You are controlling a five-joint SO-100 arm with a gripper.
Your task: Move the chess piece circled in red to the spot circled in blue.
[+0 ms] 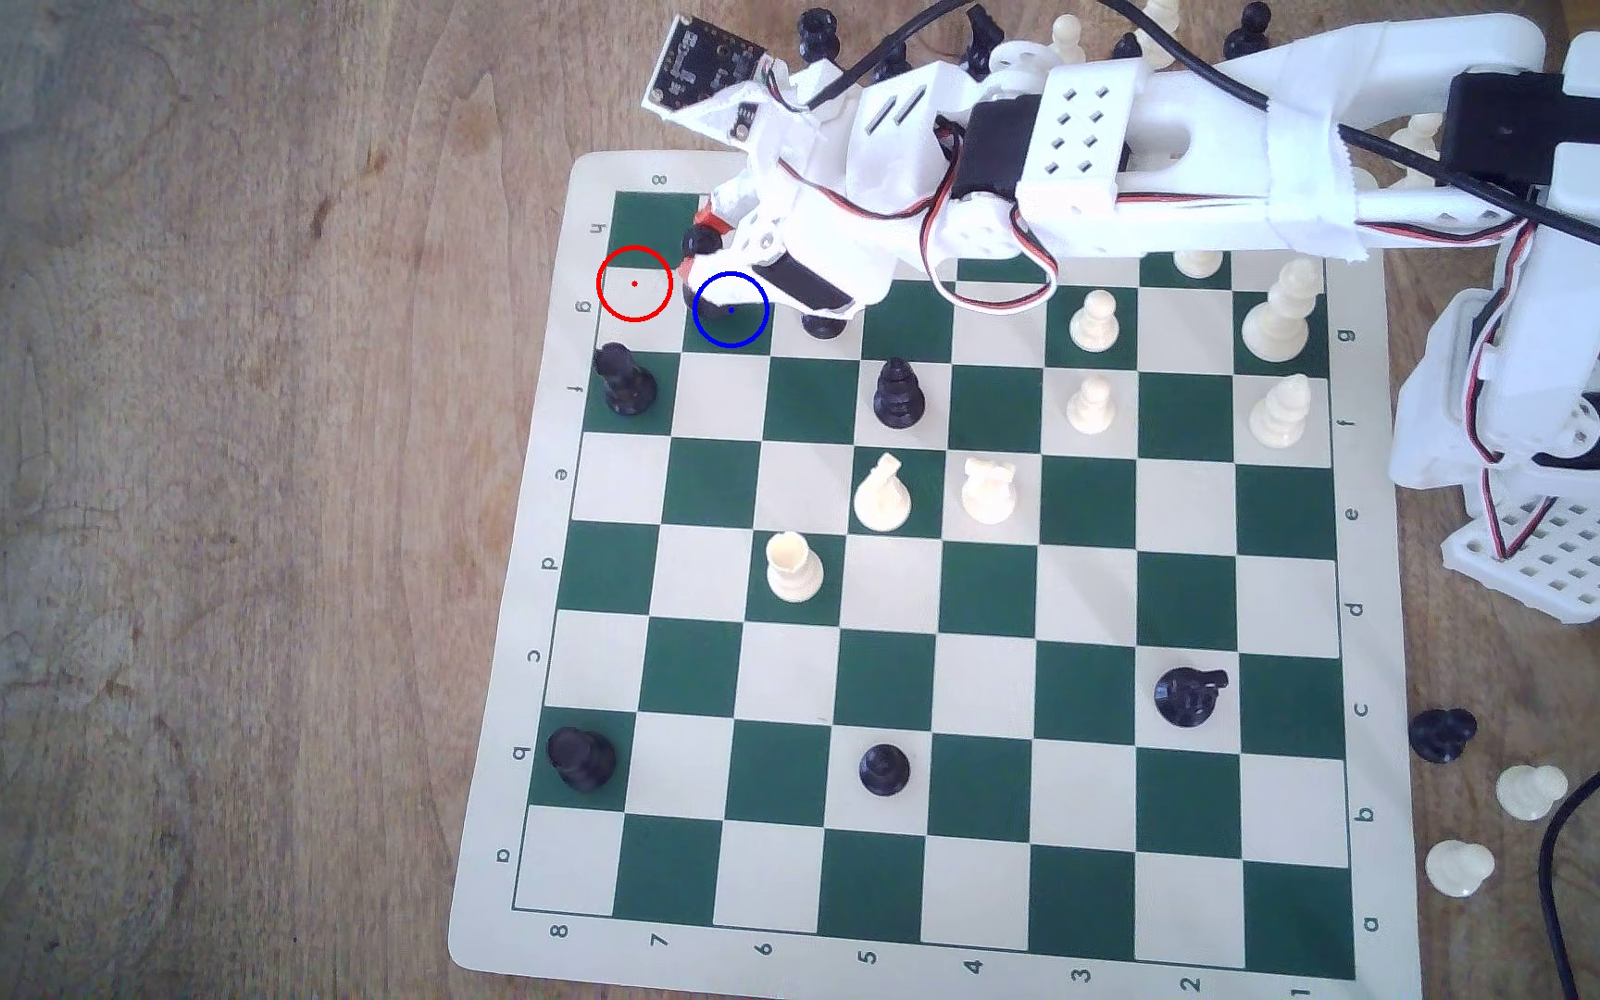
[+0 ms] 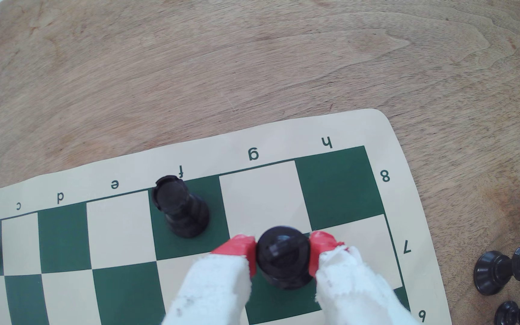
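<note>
Closest to the wrist camera, the gripper [image 2: 282,254] is seen closed narrowly around the chess piece circled in red; each red-tipped, white-wrapped finger [image 2: 241,250] is pressed against a side of the tall black piece, whose base is seen over a dark green square in the row marked 7. Whether that base rests on the board or is lifted cannot be told. A black rook [image 2: 180,207] stands at about ten o'clock from the held piece, on the dark f square at the board's edge, with the cream g square at about eleven o'clock. In the exterior view the gripper [image 1: 714,252] is found at the chessboard's [image 1: 892,947] far corner, toward the exterior view's left, with the held piece [image 1: 702,240] mostly hidden beneath it. The spot circled in blue [image 1: 731,310] lies just beside it at about five o'clock, and the red ring [image 1: 635,283] at about eight o'clock. The table [image 1: 200,481] extends beyond.
</note>
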